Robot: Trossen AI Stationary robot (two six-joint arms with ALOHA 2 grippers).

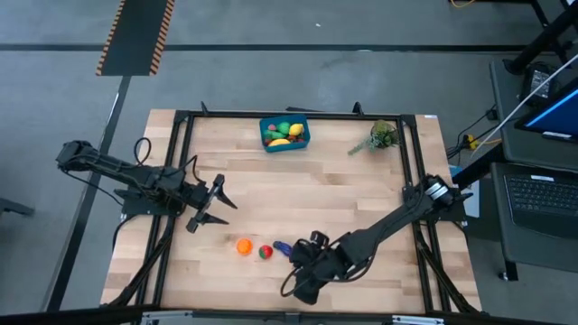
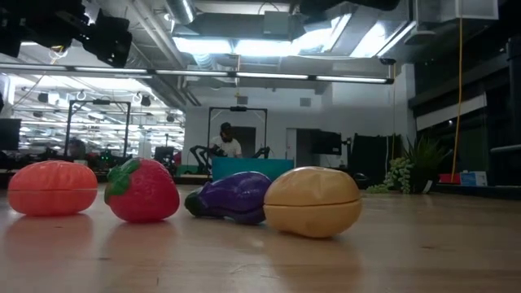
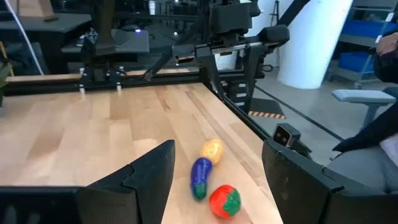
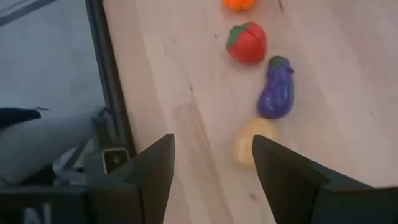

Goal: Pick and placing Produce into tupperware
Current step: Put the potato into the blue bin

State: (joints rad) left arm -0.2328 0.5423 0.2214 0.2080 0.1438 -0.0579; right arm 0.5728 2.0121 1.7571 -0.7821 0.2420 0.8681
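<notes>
You are hovering the right claw (image 4: 211, 171) above the near edge of the table (image 1: 361, 181), fingers spread apart and holding nothing, and you are lining it up on the row of loose produce there. The tan potato (image 4: 252, 143) is lying closest, just ahead of the gap between the fingers, so it looks like the piece you are setting up to take. Beyond it the purple eggplant (image 4: 277, 90) is lying almost touching the potato, then the red strawberry (image 4: 247, 42), then the orange (image 4: 239, 4) at the far end of the line. Because the potato and eggplant are sitting so close, you are probably keeping the fingers wide to straddle the potato alone.

You are parking the left claw (image 1: 209, 205) over the left middle of the table, also spread and empty, pointed toward the same row but well apart from it, likely to keep clear of the right arm.

The blue tupperware (image 1: 284, 133) is waiting at the far edge of the table, well away from both claws, and is already holding several pieces, a yellow one and green ones among them. A leafy sprig (image 1: 381, 137) is sitting to its right and is not part of the job.
</notes>
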